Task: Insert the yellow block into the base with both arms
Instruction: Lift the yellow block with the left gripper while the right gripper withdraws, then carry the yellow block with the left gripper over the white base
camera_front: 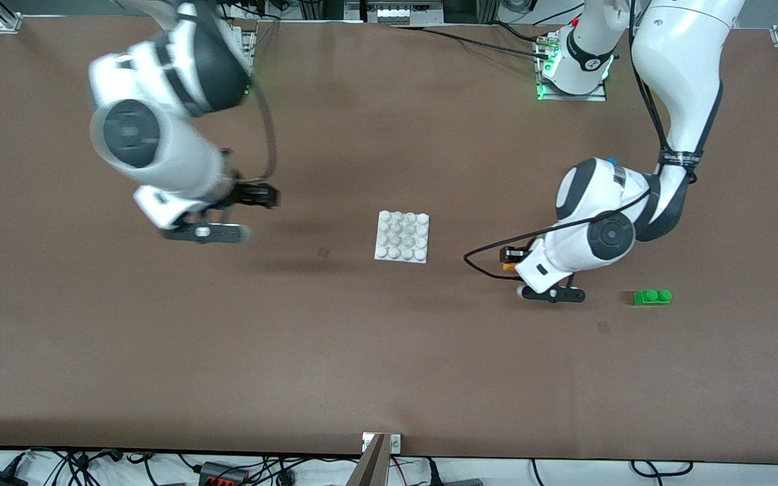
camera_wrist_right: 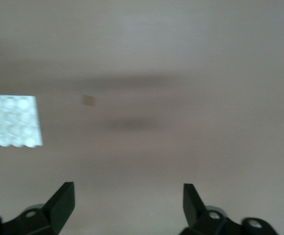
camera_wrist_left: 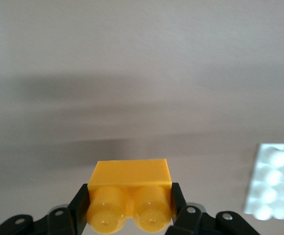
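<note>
Toward the left arm's end of the table, I find the left gripper (camera_wrist_left: 130, 208) above the brown table (camera_front: 389, 351), its fingers (camera_wrist_left: 78, 208) clamped on the yellow block (camera_wrist_left: 130, 196), studs facing the wrist camera. The base (camera_front: 402, 236) lies flat near the table's middle, apart from both grippers. I see the right gripper (camera_wrist_right: 127, 200) over bare table toward the right arm's end, fingers spread wide and holding nothing. A green brick (camera_front: 652, 296) rests beside the left arm.
</note>
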Tool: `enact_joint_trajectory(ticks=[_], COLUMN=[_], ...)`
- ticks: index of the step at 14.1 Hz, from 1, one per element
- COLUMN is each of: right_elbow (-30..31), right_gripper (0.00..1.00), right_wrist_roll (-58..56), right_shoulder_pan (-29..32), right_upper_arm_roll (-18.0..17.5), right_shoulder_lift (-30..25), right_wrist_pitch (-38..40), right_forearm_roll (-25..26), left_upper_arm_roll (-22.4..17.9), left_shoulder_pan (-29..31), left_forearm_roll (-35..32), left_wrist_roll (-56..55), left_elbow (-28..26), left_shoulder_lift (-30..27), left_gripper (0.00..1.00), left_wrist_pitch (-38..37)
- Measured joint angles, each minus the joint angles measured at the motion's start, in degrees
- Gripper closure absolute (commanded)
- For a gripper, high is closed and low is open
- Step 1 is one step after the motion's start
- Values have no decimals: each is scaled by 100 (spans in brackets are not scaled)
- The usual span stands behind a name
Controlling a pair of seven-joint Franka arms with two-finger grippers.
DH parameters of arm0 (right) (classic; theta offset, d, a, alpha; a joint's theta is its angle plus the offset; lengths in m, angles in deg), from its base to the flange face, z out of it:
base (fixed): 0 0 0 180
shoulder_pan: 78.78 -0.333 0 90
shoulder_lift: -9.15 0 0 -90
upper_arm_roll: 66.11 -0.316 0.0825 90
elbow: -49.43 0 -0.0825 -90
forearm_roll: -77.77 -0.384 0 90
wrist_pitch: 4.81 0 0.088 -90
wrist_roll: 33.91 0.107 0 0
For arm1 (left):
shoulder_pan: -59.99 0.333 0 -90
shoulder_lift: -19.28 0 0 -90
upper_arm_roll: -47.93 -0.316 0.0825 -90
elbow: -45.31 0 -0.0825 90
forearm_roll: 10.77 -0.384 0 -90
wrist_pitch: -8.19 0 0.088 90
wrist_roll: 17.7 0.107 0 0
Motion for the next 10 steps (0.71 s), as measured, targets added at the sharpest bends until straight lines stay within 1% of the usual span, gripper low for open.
enact_joint_trajectory(ticks=[2,6,8,10], right_elbow=[11,109,435,685], right_gripper=[0,0,0,0], right_wrist_roll=[-582,-2035,-2252,-2312], right_shoulder_pan=[620,1708,2228,2672], right_upper_arm_roll=[22,-23,-138,-235], right_shoulder_lift=[-271,-934,-1353,-1650], right_wrist_pitch=[305,772,833,611], right_forearm_roll=[2,2,2,3], left_upper_arm_roll=[266,344,341,337], left_shoulder_pan=[-145,-895,-1251,-1539], left_forearm_roll=[0,0,-1,-2], left_wrist_roll=[-576,-1363,-1727,-2045], left_elbow=[33,131,252,436], left_shoulder_lift=[-1,23,106,231], left_gripper=[71,71,71,71], left_wrist_pitch=[5,13,49,49])
